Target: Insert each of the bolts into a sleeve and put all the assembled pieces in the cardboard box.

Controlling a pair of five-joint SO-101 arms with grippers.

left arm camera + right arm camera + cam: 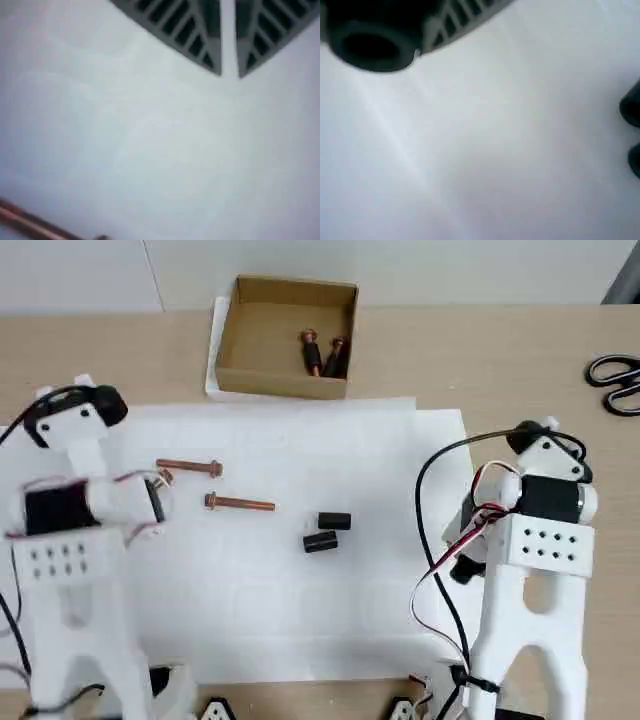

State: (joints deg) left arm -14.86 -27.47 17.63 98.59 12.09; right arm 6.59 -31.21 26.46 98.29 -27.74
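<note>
Three copper bolts lie on the white sheet (250, 580), one (188, 468) partly hidden by my left gripper. To their right rest two black sleeves (335, 521) (320, 541), which show again as a far sleeve (631, 107) and a near sleeve (635, 160). The cardboard box (250, 350) at the back holds two assembled pieces (322, 353). My left gripper (160, 495) (229, 55) hangs low over the sheet beside the bolts, shut with nothing between its fingers; one bolt (30, 225) lies close by. My right gripper (463, 565) (415, 50) sits near the sheet's right edge, shut on a black sleeve (370, 45).
Black scissors (618, 382) lie on the wooden table at the far right. A white lid or tray (212, 380) sticks out beside the box. Cables hang from both arms.
</note>
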